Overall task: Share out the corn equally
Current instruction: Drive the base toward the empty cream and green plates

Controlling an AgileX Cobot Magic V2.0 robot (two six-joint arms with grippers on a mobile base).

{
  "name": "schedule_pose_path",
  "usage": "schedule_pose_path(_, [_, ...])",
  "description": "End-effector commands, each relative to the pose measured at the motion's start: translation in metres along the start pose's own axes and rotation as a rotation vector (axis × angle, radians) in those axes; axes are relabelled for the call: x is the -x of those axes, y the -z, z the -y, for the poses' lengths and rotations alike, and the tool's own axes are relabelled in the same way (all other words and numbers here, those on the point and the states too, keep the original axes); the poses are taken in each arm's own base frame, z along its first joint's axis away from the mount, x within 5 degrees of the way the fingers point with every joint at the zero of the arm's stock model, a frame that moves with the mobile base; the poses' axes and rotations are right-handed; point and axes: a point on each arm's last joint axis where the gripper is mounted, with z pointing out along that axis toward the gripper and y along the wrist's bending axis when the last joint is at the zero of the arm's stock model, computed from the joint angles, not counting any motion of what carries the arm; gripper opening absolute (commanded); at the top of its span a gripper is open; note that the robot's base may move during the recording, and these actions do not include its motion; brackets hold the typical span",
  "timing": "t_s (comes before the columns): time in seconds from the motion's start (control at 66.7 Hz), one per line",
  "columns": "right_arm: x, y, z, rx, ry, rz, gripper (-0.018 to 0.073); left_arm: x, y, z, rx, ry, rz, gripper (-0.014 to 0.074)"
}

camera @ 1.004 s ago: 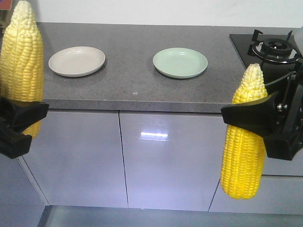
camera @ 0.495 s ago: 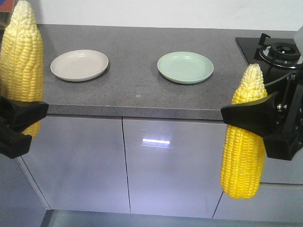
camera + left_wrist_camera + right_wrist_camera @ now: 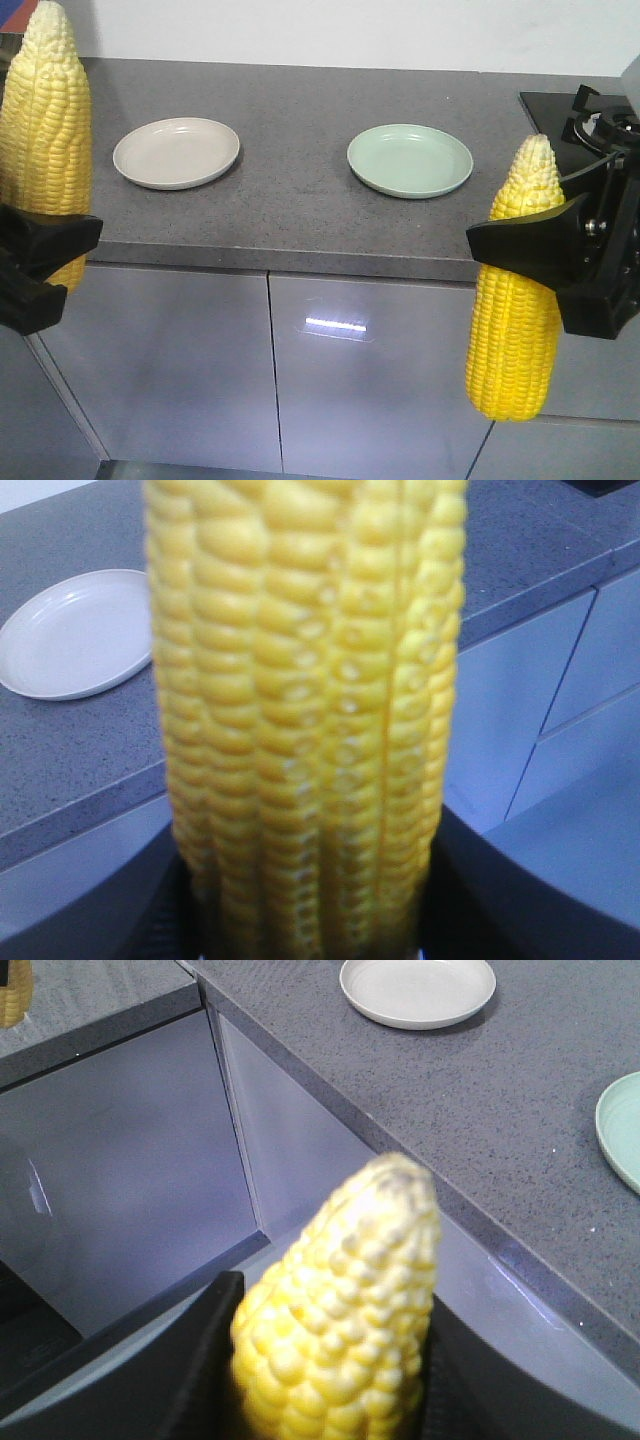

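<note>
Yellow corn is held upright, pale tip up, by each arm. The left cob (image 3: 45,120) is clamped between the fingers of the left end effector (image 3: 45,262), in front of the left end of the grey stone surface (image 3: 290,200). The right cob (image 3: 515,350) is clamped in the right end effector (image 3: 525,262), in front of the surface's right end. On the surface a beige plate (image 3: 176,152) and a green plate (image 3: 410,160) are set well apart, and a gas hob (image 3: 600,110) is seen at its right end.

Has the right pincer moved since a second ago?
Yes. Against the round pale green plate, the right pincer holding a yellow corn cob has drawn nearer.
</note>
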Motion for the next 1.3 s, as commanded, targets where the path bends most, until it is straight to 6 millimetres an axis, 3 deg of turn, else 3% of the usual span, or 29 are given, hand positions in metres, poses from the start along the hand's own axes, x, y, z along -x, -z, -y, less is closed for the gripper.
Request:
schedule_pose_path(0.0, [0.0115,0.0080,-0.0021,-0.016,0.003,0.086,0.0158,0.0119,0.0081,-0.0009,0.001,0.004,0.097,0.0317])
schedule_pose_path(1.289, [0.0115,0.0080,-0.0021,-0.016,0.003,0.086,0.0158,0.0119,0.0081,-0.0009,0.001,0.004,0.097,0.0317])
